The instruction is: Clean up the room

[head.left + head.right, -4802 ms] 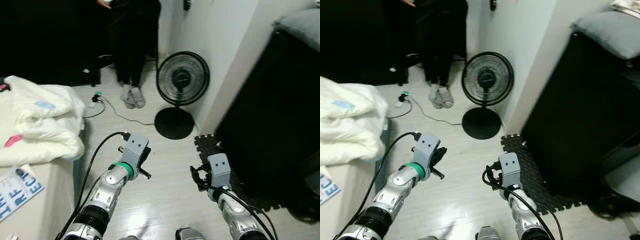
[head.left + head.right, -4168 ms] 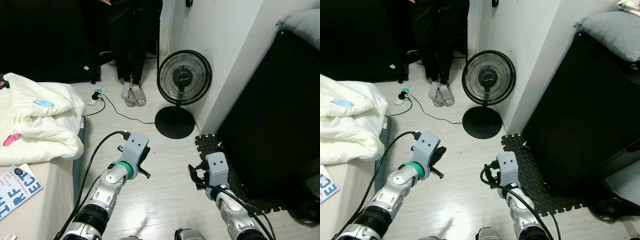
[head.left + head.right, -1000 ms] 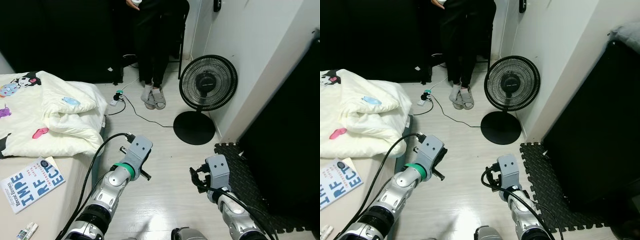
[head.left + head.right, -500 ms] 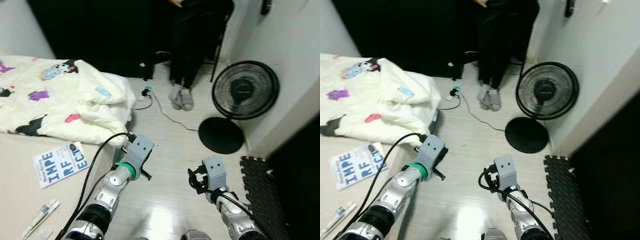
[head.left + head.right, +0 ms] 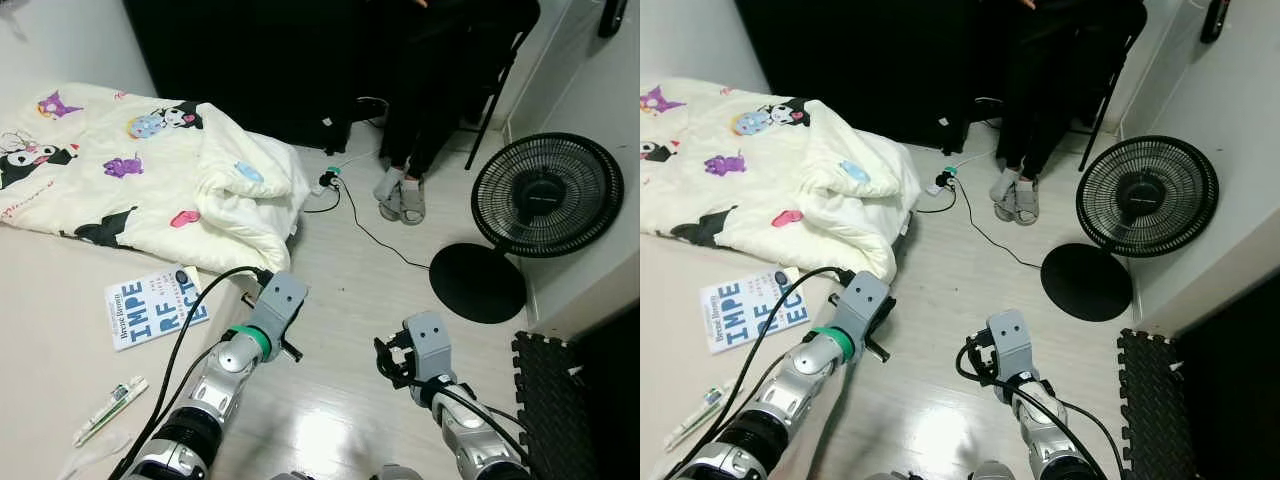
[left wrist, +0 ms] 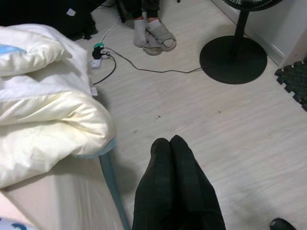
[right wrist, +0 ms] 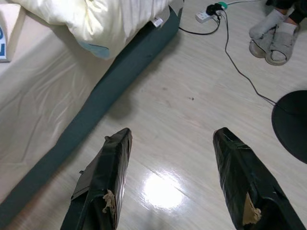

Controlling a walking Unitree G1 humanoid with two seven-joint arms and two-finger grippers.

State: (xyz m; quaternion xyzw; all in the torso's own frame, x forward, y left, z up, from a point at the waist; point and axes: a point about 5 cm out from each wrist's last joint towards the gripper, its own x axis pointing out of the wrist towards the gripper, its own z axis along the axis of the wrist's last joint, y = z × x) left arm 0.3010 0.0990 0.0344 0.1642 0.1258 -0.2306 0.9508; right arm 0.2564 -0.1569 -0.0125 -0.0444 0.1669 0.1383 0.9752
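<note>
The bed (image 5: 40, 330) lies at left, a duvet (image 5: 150, 180) heaped on its far part, a book (image 5: 156, 305) and a pen (image 5: 108, 410) nearer. A fan (image 5: 545, 200) stands on the floor (image 5: 350, 290) at right; a power strip (image 5: 328, 180) lies between, a person's feet (image 5: 398, 195) just beyond it.

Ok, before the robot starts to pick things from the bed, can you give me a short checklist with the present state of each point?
1. Left gripper free: ok, fingers shut and holding nothing, above the floor beside the mattress edge.
2. Right gripper free: ok, fingers open, nothing between them.
3. Items to tidy in sight: ok, the book and the pen lie on the mattress; the blanket is bunched up.
4. Path free of people: not ok, a person's feet are on the floor near the fan.
5. Trip hazards: not ok, a power strip and its cable lie on the floor.
</note>
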